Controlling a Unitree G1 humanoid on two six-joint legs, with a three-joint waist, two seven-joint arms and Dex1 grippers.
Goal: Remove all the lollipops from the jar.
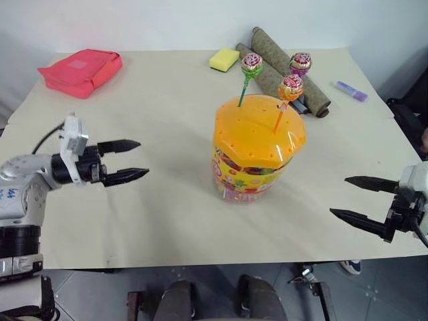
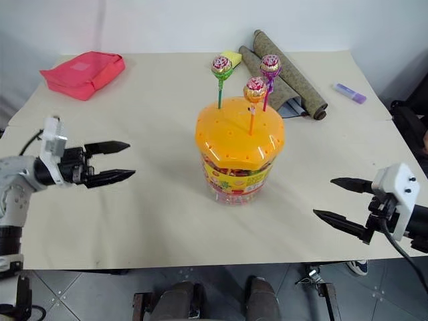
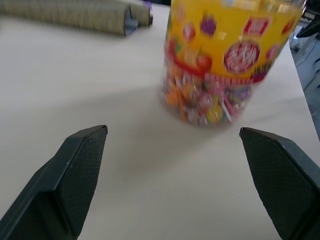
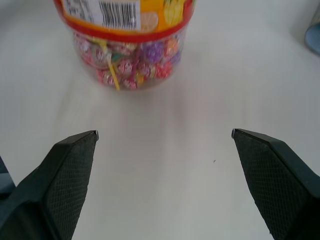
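Your left gripper (image 1: pixel 127 160), black two-fingered, hangs over the table's left edge, fingers spread wide and empty, aimed at the jar.

Red fabric pouch (image 1: pixel 81 70): flat at the far left corner of the cream-covered table (image 1: pixel 160 221).

Yellow rectangular sponge (image 1: pixel 224 59): near the far edge, left of the rolls.

Large clear plastic jar with candy-print label and orange domed, hole-dotted lid (image 1: pixel 257 150): upright about mid-table, well apart from both grippers. You can see three lollipops standing in its lid: green-stick lollipop (image 1: pixel 251 65) leftmost, orange-stick lollipop (image 1: pixel 290 87) nearest you, pink-stick purple lollipop (image 1: pixel 300 63) farthest back.

Two brown rolled mats (image 1: pixel 287 67): lying side by side toward the far right corner, behind the jar.

Small lilac object (image 1: pixel 351 91): near the right edge.

Your right gripper (image 1: pixel 358 199): over the near right corner, fingers spread wide, empty, pointing toward the jar.
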